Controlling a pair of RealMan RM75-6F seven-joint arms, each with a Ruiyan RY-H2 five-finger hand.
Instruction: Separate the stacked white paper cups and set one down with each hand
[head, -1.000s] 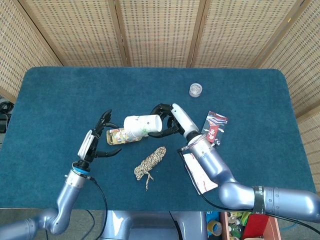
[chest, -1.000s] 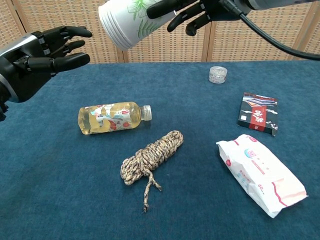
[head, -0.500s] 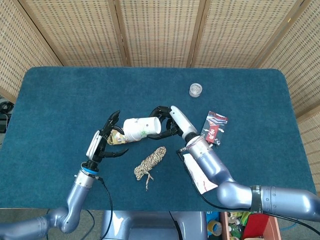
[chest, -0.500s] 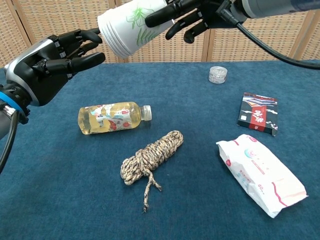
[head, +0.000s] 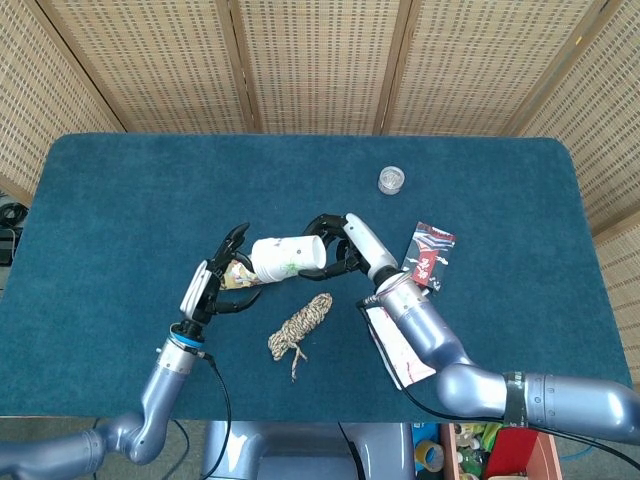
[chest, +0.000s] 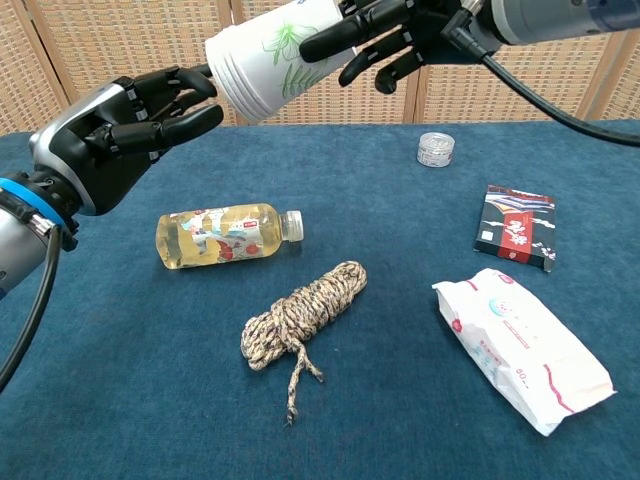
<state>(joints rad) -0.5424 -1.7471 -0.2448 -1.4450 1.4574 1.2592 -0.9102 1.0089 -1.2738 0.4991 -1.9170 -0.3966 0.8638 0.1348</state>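
The stacked white paper cups (head: 285, 256) (chest: 268, 58), printed with green leaves, hang in the air on their side, rim toward my left. My right hand (head: 343, 245) (chest: 388, 36) grips them around the base end. My left hand (head: 217, 281) (chest: 120, 130) is raised beside the rim with fingers spread; its fingertips (chest: 196, 84) are at the rim edge, and I cannot tell if they touch it. It holds nothing.
On the blue table (head: 120, 200) lie a plastic drink bottle (chest: 225, 235), a coil of rope (head: 300, 325) (chest: 300, 312), a white tissue pack (chest: 520, 345), a dark small box (head: 430, 255) (chest: 515, 227) and a small clear jar (head: 391, 180) (chest: 435, 149).
My left hand has moved right, from well apart to right beside the cups' rim. The right hand has kept hold of the cups, shifting them slightly.
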